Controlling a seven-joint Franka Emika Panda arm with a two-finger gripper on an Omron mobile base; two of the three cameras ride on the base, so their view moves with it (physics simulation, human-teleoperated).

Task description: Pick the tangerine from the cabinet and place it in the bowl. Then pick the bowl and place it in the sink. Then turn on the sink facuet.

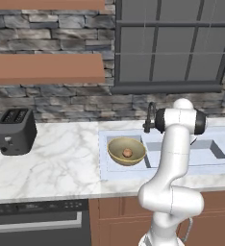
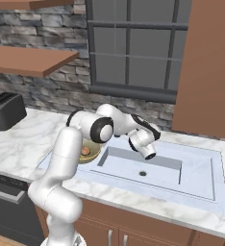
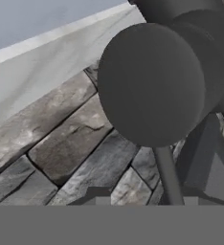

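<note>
Tangerine: small orange-brown fruit, lying at the bottom of the bowl, roughly central.

Bowl: wide, dull gold-olive, upright, resting in the left end of the sink in the left base view; in the right base view it sits at about 9 o'clock from the drain hole, largely hidden behind the robot's forearm, with the tangerine showing just past the arm's edge.

Sink: pale bluish-white rectangular basin set into the white marble counter.

Sink faucet: slim black gooseneck at the basin's rear edge, at about 1 o'clock from the bowl in the left base view. In the hand view a large dark rounded part on a thin stem (apparently part of the faucet, seen very close) stands against the grey stone wall.

Gripper: at the end of the arm, above the basin's rear, near 12 o'clock from the drain in the right base view. Whether its fingers are apart or together cannot be told.

Toaster: dark, on the counter at 9 o'clock from the bowl, well apart.

Cabinet: reddish-brown panel at 2 o'clock from the sink.
</note>
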